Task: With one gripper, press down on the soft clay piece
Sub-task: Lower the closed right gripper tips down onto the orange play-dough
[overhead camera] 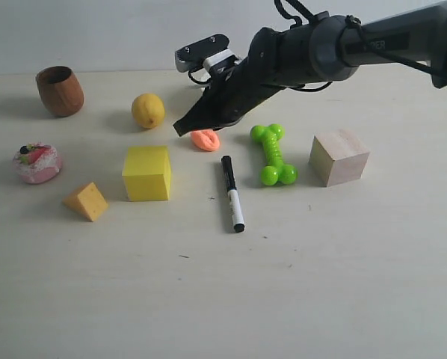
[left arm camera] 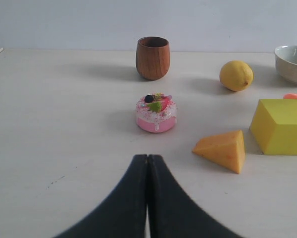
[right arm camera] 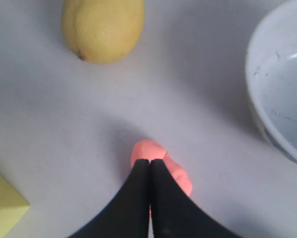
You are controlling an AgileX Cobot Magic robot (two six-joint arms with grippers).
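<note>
Clenched tight: right end effector (right arm camera: 149, 159), two smooth black tapered fingers meeting in a thin seam, nothing between them. Poised right at the soft clay piece (right arm camera: 177, 174), tips overlapping its edge; touching or not, cannot tell. Salmon-orange, soft-looking, lumpy and folded, lying on the pale matte table (overhead camera: 321, 284) between a dimpled yellow lemon (overhead camera: 148, 110) and a glossy green knobbed bone toy (overhead camera: 273, 153), near the black end of a slim marker (overhead camera: 232, 193). Nearby, a sharp-edged yellow cube (overhead camera: 146, 173) and a pale wooden block (overhead camera: 338, 157). Likewise clenched and empty: left end effector (left arm camera: 147, 156), well up over the table, facing a pink frosted cake toy (left arm camera: 156, 113).
</note>
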